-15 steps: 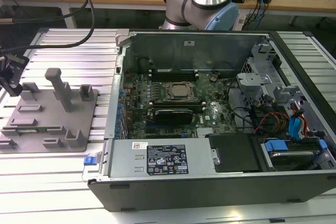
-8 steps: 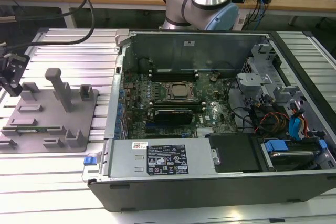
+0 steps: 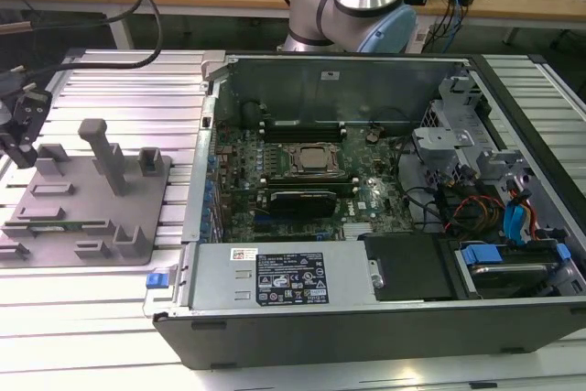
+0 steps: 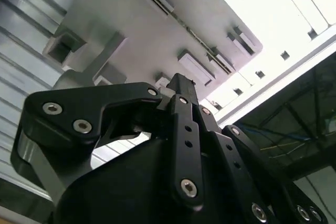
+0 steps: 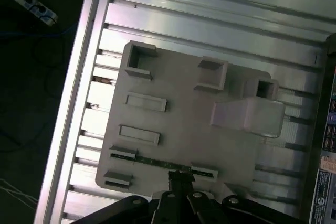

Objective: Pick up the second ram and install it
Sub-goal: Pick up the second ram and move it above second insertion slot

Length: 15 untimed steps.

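**Locating the second ram beneath the gripper**

Standing on its long edge, the second ram [image 5: 163, 162] is shown as a thin green strip. It is seated in the slots of two small grey blocks [image 5: 123, 154], one at each end. The blocks belong to a grey holder plate [image 5: 184, 114], and the ram is carried along the plate edge that lies nearest the tool. In the exterior view the ram [image 3: 59, 223] is seen near the front edge of the plate [image 3: 92, 194], with its long axis running roughly across that view from left to right. In the second wrist view the ram [image 4: 197, 35] is drawn as a narrow line between the same slotted blocks.

The gripper [image 5: 181, 181] is held above the plate and apart from the ram. In the first wrist view its tip is lined up with about the middle of the stick. The ram is thus placed straight ahead of the tool, with its long axis crossing the line of approach. The fingers [image 4: 180, 83] are seen drawn together, with no gap visible between them and nothing clamped.

A taller grey post [image 5: 247, 116] rises from the plate farther off, well clear of the ram. The plate rests on a ribbed metal table [image 5: 210, 14]. An open computer case [image 3: 366, 336] stands beside the plate, toward the exterior view's right. The ram is judged not yet picked up.
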Available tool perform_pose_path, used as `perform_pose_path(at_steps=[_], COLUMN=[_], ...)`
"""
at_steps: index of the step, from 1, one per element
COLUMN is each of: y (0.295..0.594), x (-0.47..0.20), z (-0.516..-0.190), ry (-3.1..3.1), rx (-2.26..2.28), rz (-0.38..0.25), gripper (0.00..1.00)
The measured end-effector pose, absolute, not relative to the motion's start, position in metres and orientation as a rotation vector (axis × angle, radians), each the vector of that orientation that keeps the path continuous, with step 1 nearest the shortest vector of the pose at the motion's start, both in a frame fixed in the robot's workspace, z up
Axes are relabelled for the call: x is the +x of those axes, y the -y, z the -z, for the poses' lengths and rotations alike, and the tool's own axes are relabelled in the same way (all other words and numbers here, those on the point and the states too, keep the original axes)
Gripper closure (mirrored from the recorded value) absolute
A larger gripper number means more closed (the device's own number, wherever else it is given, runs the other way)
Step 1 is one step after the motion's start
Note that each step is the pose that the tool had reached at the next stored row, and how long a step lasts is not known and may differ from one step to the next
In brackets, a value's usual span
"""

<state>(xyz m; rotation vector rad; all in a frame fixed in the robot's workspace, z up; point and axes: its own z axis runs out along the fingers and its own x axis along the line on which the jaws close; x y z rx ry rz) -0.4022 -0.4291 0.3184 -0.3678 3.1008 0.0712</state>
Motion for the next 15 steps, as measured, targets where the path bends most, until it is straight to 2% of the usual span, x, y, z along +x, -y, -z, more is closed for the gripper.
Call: perform_pose_path(at_steps=[15], y=[0.4291], x=[-0.4022], z=[-0.3174], ry=[-2.931], rx=[-1.109], rz=[-0.076], gripper=[0.92])
